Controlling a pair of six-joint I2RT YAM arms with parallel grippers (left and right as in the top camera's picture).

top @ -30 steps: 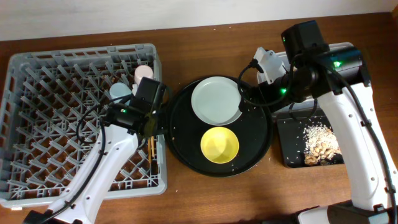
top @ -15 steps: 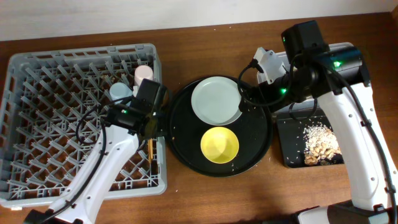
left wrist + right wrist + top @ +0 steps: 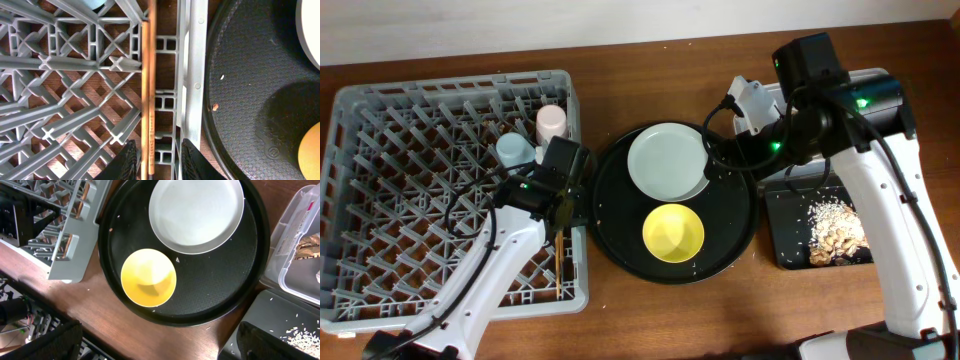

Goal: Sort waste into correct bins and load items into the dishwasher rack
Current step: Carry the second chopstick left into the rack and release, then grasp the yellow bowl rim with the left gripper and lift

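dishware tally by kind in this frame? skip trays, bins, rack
Cups: 2 (pink cup, blue cup)
Bowls: 1 (yellow bowl)
Plates: 1 (pale plate)
Chopstick pairs: 1 (wooden chopsticks)
Total: 5

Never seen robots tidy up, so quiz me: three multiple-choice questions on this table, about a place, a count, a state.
1. Where do the chopsticks lie? A) in the bowl B) in the grey rack C) on bare table
2. Cups in the rack? A) none B) four C) two
3. The right arm's jaws are: A) open, empty B) shut on a plate C) shut on a cup
Answers: 1 B, they rest on its lattice; 2 C, one pink cup, one blue cup; 3 A, they stand wide apart.
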